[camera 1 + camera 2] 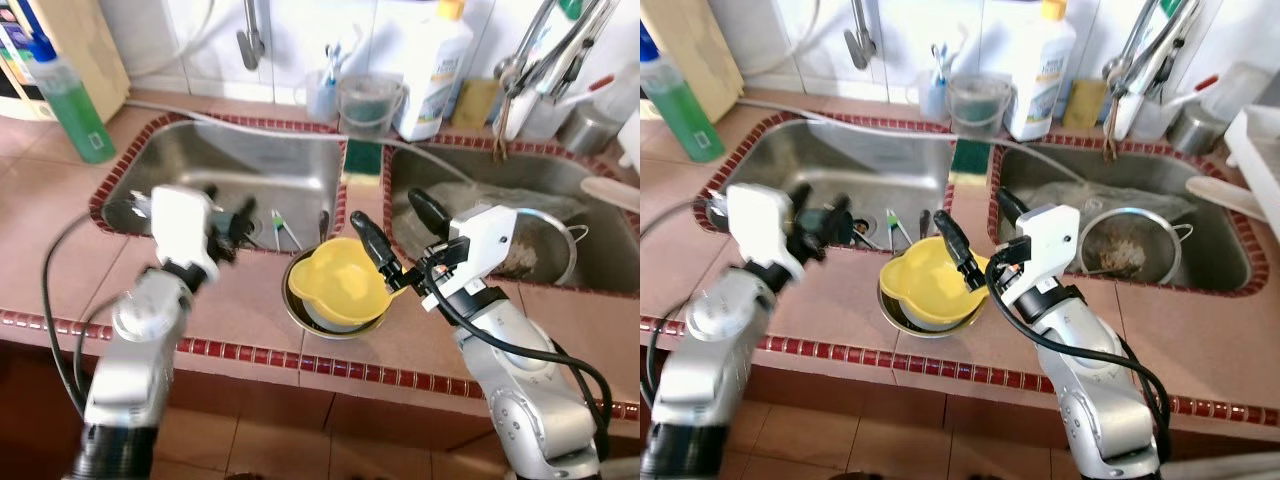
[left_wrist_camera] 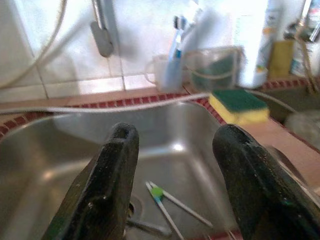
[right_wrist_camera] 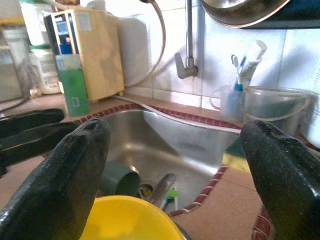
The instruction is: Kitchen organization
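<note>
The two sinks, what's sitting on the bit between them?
A green and yellow sponge lies on the tiled strip between the left sink and the right sink, seen in both eye views.

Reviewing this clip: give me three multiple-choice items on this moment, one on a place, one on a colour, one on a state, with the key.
1. Where does the yellow bowl sit?
A. in the left sink
B. on the counter, in a metal bowl
C. in the strainer

2. What colour is the liquid in the bottle at the far left?
A. green
B. red
C. clear

3. How are the right gripper fingers?
A. shut on the bowl
B. shut on nothing
C. open

Key: 1 B, it sits nested in front of the sinks; 2 A, plainly green; 3 C, the fingers stand spread above the bowl.
</note>
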Controlling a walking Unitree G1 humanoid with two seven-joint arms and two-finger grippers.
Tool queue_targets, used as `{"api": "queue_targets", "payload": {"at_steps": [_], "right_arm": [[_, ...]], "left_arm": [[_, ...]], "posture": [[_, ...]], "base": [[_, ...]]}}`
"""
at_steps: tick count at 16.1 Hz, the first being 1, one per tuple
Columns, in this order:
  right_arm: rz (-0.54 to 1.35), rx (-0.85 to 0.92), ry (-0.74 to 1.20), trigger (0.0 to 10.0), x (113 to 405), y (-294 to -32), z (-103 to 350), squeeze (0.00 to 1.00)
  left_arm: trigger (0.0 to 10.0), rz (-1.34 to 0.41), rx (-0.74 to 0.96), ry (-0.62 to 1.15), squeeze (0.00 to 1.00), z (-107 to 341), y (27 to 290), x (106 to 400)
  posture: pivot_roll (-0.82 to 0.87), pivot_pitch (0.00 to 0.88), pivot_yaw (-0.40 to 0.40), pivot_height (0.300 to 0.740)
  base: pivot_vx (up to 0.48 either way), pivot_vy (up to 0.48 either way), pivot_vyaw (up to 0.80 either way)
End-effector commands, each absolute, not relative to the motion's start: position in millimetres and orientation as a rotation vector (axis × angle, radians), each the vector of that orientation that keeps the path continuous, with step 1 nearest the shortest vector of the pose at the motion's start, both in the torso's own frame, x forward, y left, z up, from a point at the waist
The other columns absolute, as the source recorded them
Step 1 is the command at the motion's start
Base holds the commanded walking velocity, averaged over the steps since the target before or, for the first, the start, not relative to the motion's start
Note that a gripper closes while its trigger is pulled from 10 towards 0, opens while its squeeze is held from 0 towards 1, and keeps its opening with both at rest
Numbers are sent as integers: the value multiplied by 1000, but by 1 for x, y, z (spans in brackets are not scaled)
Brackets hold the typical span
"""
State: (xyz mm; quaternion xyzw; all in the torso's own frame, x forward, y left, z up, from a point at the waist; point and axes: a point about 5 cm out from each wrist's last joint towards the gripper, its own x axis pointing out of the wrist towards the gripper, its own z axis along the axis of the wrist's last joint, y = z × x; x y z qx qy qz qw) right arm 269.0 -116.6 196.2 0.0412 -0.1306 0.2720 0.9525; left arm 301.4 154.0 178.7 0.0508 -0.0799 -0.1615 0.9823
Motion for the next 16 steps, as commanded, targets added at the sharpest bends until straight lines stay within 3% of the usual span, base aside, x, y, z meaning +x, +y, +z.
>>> {"api": "queue_targets", "payload": {"at_steps": [1,6,12,16], "right_arm": [[541,73,-251,10000,271,-121,192,0],[564,34,-156,10000,285,-146,179,0],[804,-4,-23,10000,292,-160,169,0],[918,-68,49,10000,299,-174,168,0]], "left_arm": [[10000,-344,132,-158,0,181,149,298],[10000,-512,201,-118,0,179,134,286],[10000,-694,231,-89,0,185,119,270],[10000,-717,213,-114,0,197,115,267]], "posture": [[27,56,-24,740],[27,50,-46,740],[28,53,-79,740],[29,59,-101,740]], "base": [[0,0,0],[0,0,0],[0,0,0],[0,0,0]]}}
